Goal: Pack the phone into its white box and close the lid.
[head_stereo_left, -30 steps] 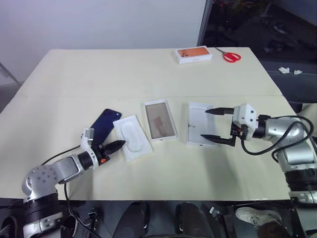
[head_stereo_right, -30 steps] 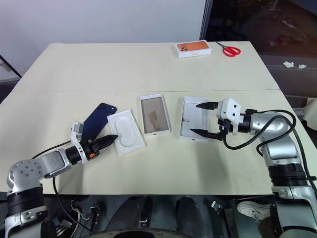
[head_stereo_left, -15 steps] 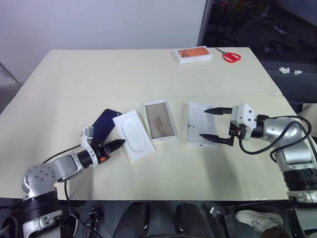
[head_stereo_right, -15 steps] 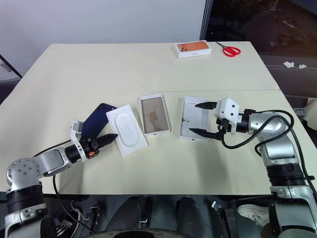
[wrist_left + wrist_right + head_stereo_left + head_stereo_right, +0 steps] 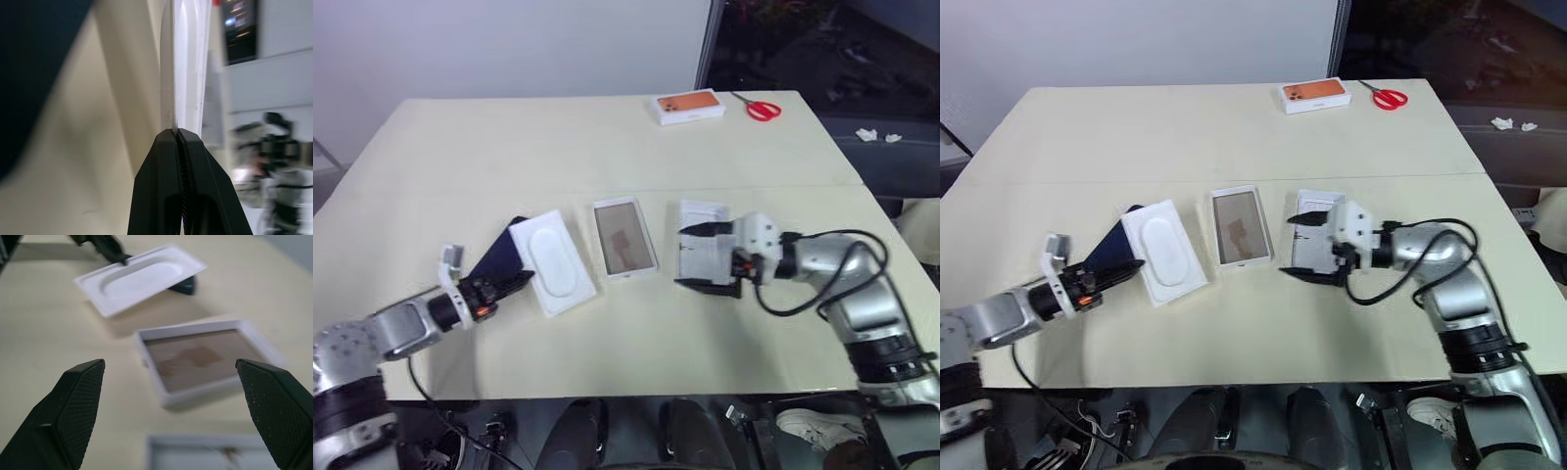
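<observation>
Your left hand (image 5: 523, 278) has dragged the insert (image 5: 552, 260) left onto the phone (image 5: 495, 257), pinching its edge; right hand (image 5: 693, 257) gapes over the lid (image 5: 703, 251)

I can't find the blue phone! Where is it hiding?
In the left eye view the phone lies on the table's left side, mostly hidden under the white insert tray, just ahead of the left gripper and left of the white box.

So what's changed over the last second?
The left gripper closed on the white insert's corner and dragged it left, over the phone. The right gripper, open, moved left over the lid. The white box, orange-picture box and scissors are unmoved.
</observation>
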You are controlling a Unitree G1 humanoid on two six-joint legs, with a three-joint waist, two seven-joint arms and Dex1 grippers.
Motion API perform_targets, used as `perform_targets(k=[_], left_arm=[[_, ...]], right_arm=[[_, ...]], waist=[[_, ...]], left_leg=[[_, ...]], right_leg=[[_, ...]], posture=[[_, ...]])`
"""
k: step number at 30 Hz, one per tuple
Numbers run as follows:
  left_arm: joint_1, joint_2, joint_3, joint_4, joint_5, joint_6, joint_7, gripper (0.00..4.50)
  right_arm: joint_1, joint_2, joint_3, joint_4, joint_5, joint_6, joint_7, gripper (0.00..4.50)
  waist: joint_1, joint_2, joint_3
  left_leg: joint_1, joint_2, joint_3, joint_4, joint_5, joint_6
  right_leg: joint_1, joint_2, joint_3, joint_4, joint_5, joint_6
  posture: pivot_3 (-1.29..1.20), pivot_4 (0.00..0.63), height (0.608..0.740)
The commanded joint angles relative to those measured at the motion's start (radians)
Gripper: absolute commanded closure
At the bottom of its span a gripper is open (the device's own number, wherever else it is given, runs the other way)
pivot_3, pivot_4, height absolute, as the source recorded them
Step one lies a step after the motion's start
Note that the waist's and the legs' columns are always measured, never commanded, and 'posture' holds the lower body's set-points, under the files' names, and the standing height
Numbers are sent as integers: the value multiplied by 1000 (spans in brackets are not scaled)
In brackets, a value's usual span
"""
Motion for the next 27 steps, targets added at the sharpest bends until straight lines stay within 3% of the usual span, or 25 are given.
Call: perform_targets(k=[1,7,14,17,23,26,27], left_arm=[[-7,40,-14,-26,37,-46,-106,4484],[-50,107,0,20,-1,53,-152,4484],[-49,129,37,12,-36,124,-154,4484],[-41,117,40,0,-23,114,-144,4500],[-31,103,52,-8,-42,126,-117,4500],[-29,103,62,2,-48,136,-118,4500],[-31,102,67,4,-51,139,-118,4500]], right_arm=[[-69,32,46,1,-47,17,-28,0],[-167,138,146,121,-100,22,-13,0],[-235,189,205,298,-178,-68,18,0],[-257,207,225,365,-222,-122,19,843],[-261,205,253,428,-281,-191,39,3861],[-258,205,253,437,-295,-203,42,3861],[-256,206,255,437,-299,-207,45,4109]], waist=[[2,0,0],[-2,0,0],[-4,0,0],[-6,0,0],[-5,-1,0],[-3,-1,0],[-3,-1,0]], left_leg=[[0,0,0,0,0,0],[0,0,-1,0,-1,2],[0,0,-1,0,-1,2],[0,0,-1,-1,-1,1],[0,0,-1,-1,1,-2],[0,0,-1,0,1,-1],[0,0,-1,0,1,-1]], right_leg=[[0,0,0,0,0,0],[-4,0,-1,0,0,0],[-4,0,-1,0,0,0],[-5,1,-1,0,0,0],[-5,1,-1,0,0,0],[-4,1,-1,0,0,0],[-4,1,-1,0,0,0]], posture=[[0,150,740],[0,150,740],[0,150,740],[0,150,740],[0,150,740],[0,150,740],[0,150,740]])
